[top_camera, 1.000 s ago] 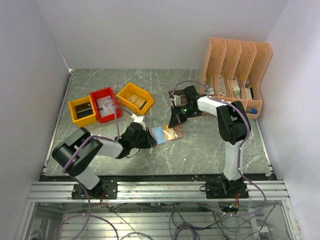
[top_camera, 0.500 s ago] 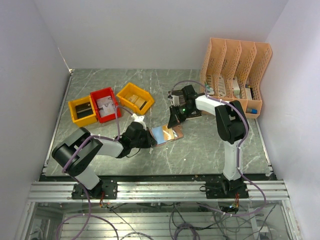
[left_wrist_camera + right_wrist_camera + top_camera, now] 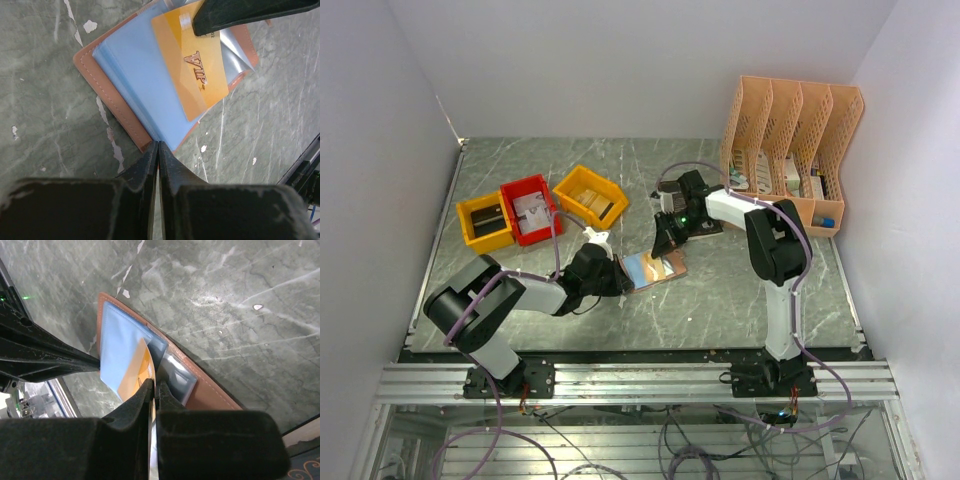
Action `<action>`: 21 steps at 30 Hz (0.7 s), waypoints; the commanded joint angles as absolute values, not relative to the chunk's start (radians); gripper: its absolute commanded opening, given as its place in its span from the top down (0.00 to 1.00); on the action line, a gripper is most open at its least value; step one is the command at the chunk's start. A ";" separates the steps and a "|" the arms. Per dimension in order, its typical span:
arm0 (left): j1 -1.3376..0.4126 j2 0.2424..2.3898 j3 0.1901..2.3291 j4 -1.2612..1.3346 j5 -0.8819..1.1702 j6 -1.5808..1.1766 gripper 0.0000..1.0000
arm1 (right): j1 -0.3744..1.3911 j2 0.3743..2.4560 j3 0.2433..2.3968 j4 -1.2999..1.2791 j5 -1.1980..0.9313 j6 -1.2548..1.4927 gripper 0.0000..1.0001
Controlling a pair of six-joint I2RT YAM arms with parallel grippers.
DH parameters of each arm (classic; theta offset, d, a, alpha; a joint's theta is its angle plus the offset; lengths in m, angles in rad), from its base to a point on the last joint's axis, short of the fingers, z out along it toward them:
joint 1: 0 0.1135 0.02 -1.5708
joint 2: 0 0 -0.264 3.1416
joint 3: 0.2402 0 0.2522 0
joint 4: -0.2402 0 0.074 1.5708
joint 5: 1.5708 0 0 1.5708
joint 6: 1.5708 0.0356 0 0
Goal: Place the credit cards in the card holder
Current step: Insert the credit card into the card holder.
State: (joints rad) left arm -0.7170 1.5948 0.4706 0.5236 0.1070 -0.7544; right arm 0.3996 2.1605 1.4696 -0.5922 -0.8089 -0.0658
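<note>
The tan card holder (image 3: pixel 672 270) lies open on the table's middle; its leather edge (image 3: pixel 107 85) frames light blue sleeves (image 3: pixel 142 82). My left gripper (image 3: pixel 158 145) is shut on the holder's near corner, pinning it (image 3: pixel 618 272). My right gripper (image 3: pixel 154 386) is shut on the orange-gold credit card (image 3: pixel 197 72), marked VIP, whose lower end lies slanted over the blue sleeves (image 3: pixel 120 347). A grey-silver pocket or card (image 3: pixel 179 375) shows beside it; I cannot tell which. The two grippers face each other across the holder (image 3: pixel 212 397).
Two yellow bins (image 3: pixel 485 221) (image 3: pixel 590 196) and a red bin (image 3: pixel 530 209) stand at back left. A peach slotted file rack (image 3: pixel 790 150) stands at back right. A dark patterned book (image 3: pixel 708 228) lies behind the right gripper. White walls close in the table.
The right gripper has shifted slightly left and toward the holder with the orange-gold card. The left gripper has stayed clamped on the holder.
</note>
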 commanded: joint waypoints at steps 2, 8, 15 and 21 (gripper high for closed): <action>-0.718 1.602 0.491 0.509 0.060 -0.726 0.85 | 0.413 2.217 1.513 -0.622 -0.780 -0.098 0.98; -0.717 1.601 0.488 0.509 0.059 -0.726 0.85 | 0.420 2.231 1.517 -0.622 -0.798 -0.095 0.98; -0.718 1.608 0.489 0.517 0.060 -0.730 0.85 | 0.428 2.239 1.514 -0.606 -0.831 -0.078 0.98; -0.717 1.607 0.486 0.521 0.060 -0.731 0.85 | 0.441 2.243 1.510 -0.595 -0.851 -0.071 0.98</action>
